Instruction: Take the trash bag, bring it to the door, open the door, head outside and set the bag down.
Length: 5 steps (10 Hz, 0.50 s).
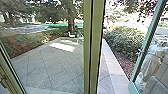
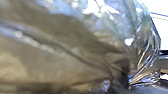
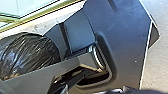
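Closest in on my left wrist view, the trash bag (image 2: pixel 62 52) fills most of the scene, glossy and crumpled, its creases running together into a bunch; whether the left gripper is clenched on it I can't tell from here; the right gripper's state I can't tell either. On the right wrist view there's dark, shiny, tightly wrinkled plastic just beyond the robot's own bar, so the bag is low, near the body.

Up to the head view now; a green upright (image 1: pixel 94 47) stands right in front of me, a large glass pane (image 1: pixel 47 65) to the left of it; to its right there's a gap, and then the door (image 1: pixel 142 50), a teal-framed glass leaf slanting across and looking open; a pale, blurred shape shows at its glass, and I can't make out what it is.

Beyond that we have the paving (image 1: pixel 50 73), big slabs set diagonally, with a bright patch of sun further out; a pale border strip (image 1: pixel 113 65) runs along the right, a leafy bush (image 1: pixel 123 41) past it; farther off, a small white object (image 1: pixel 71 35) sits near a tree trunk (image 1: pixel 71 23).
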Motion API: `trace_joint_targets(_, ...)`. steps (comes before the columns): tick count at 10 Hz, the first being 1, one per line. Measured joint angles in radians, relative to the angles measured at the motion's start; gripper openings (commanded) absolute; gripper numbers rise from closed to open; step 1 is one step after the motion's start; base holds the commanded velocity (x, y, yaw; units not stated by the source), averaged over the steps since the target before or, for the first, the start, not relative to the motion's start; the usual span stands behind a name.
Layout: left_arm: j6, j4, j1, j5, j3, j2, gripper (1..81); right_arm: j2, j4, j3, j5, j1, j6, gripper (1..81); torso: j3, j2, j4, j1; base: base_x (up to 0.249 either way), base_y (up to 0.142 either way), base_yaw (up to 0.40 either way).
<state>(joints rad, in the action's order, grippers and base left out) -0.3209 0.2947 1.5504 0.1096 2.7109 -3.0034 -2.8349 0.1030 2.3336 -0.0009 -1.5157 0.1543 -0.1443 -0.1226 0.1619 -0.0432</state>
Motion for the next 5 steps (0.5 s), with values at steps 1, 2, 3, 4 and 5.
trace_joint_targets(1,-0.013,0.000,0.001,0.001,0.000,-0.002,1.0,-0.019,0.001,0.011,0.001,0.001,0.000,81.1,0.000,0.000,-0.032,0.000,0.000,0.000,0.000)
trace_joint_targets(2,-0.016,0.000,0.002,0.002,0.000,-0.003,1.0,-0.032,0.002,0.020,0.001,0.003,0.000,81.1,0.000,0.000,-0.060,0.000,0.000,0.000,0.000)
trace_joint_targets(3,-0.016,0.000,0.002,0.002,0.000,-0.003,1.0,-0.034,0.004,0.023,0.003,0.003,0.000,81.1,0.000,0.000,-0.074,0.000,0.000,0.000,0.000)
trace_joint_targets(4,-0.016,0.000,0.001,0.002,0.002,-0.006,1.0,-0.033,0.003,0.029,0.003,0.000,0.000,81.1,0.000,0.000,-0.075,0.000,0.000,0.000,0.000)
trace_joint_targets(5,-0.018,0.000,-0.004,-0.001,0.014,-0.013,1.0,-0.046,0.001,0.044,0.004,-0.012,0.000,81.1,0.000,0.000,-0.074,0.000,0.000,0.000,0.000)
